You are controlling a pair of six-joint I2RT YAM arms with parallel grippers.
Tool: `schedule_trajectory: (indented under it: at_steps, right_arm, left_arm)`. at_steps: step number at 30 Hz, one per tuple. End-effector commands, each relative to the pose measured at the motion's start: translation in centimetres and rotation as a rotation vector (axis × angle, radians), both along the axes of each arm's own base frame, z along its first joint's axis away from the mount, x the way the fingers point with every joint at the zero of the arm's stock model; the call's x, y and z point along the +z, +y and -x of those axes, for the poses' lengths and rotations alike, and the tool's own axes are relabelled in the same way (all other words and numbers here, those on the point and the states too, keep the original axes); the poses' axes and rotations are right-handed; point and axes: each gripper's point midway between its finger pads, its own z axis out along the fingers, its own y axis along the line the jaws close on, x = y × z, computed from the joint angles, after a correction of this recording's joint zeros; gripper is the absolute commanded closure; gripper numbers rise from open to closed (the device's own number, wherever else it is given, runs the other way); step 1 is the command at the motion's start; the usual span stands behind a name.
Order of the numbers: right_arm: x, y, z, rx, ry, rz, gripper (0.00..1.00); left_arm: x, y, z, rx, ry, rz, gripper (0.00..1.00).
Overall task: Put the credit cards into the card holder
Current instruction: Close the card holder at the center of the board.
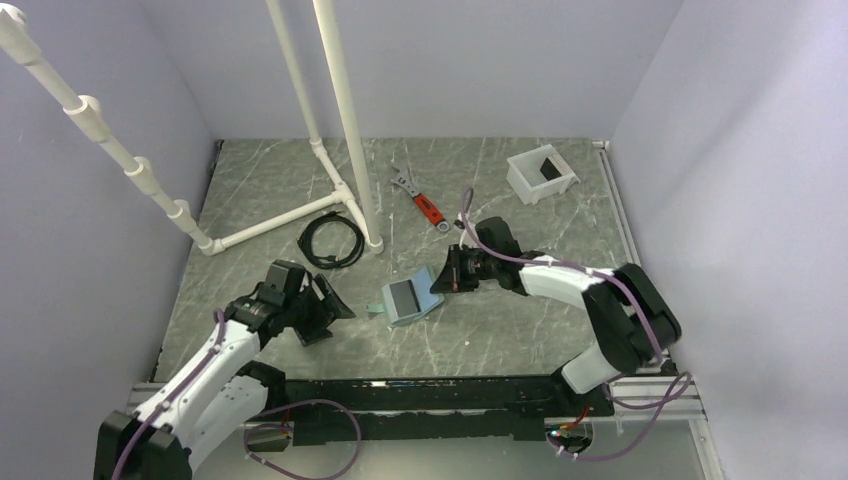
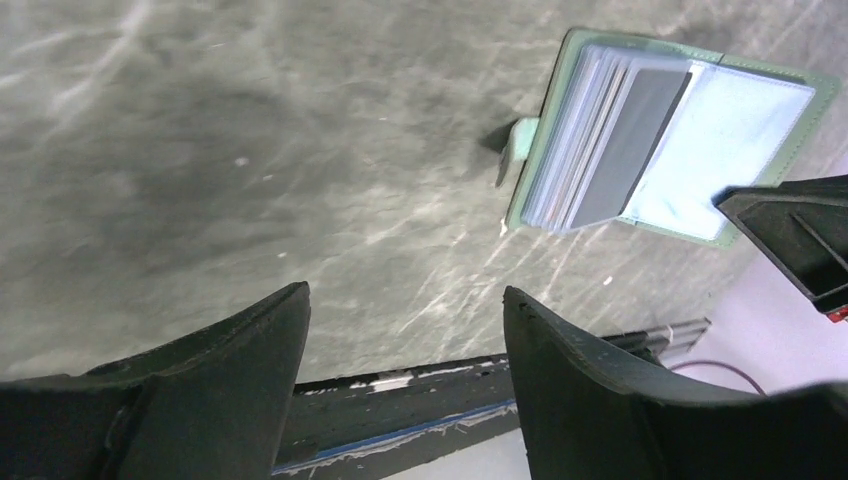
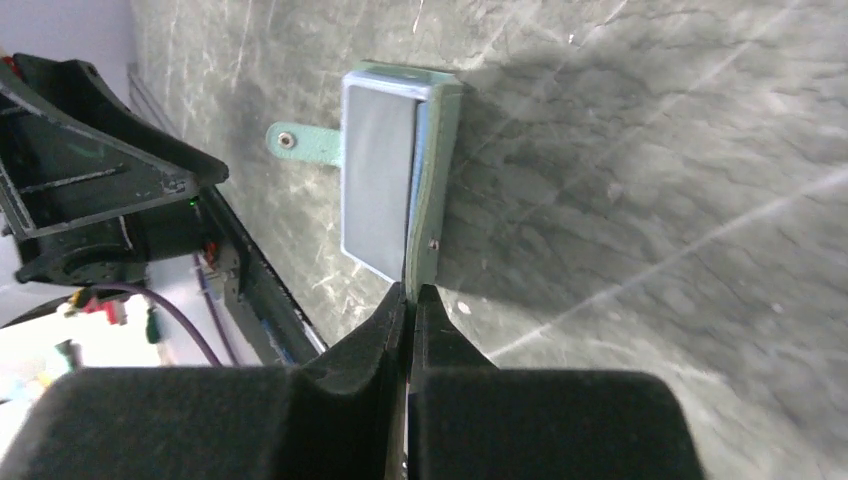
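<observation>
The card holder (image 1: 408, 300) lies open in the middle of the top view. The right pincer (image 3: 410, 297) is closed tight at its edge — a pull may drag it, since the left pincer (image 2: 405, 300), wide open and empty, pins nothing.

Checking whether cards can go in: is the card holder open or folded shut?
Open. The card holder lies spread, its stacked sleeves and pale inner face showing, snap strap unfastened.
</observation>
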Motion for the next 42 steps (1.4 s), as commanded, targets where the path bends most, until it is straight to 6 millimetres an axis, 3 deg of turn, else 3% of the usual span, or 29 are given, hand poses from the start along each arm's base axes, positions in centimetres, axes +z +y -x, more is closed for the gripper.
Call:
schedule_trajectory:
  at_steps: [1, 7, 13, 20, 31, 34, 42]
  right_arm:
    - [0.5, -2.6, 0.6, -0.006, -0.084, 0.13, 1.0]
    - [3.0, 0.1, 0.5, 0.036, -0.12, 0.042, 0.78]
    - [4.0, 4.1, 0.0, 0.091, -0.124, -0.039, 0.71]
    - [1.7, 7.0, 0.7, 0.152, -0.07, -0.046, 0.67]
    - [-0.8, 7.3, 2.0, 0.186, -0.003, -0.074, 0.55]
    - [-1.3, 7.0, 2.1, 0.173, 0.0, -0.065, 0.57]
    - [-2.6, 6.6, 2.0, 0.168, 0.006, -0.029, 0.84]
  left_arm:
    - [0.8, -3.2, -1.9, -0.13, -0.07, 0.125, 0.26]
    - [0.4, -4.9, -3.6, -0.162, -0.075, 0.188, 0.44]
    - [0.7, -5.2, -4.4, -0.169, -0.069, 0.184, 0.46]
    - [0.6, -5.3, -4.4, -0.176, -0.051, 0.184, 0.47]
    - [1.1, -5.4, -5.7, -0.2, -0.056, 0.142, 0.51]
    - [1.1, -5.4, -6.1, -0.202, -0.059, 0.134, 0.53]
    - [0.4, -5.6, -6.4, -0.251, -0.037, 0.059, 0.57]
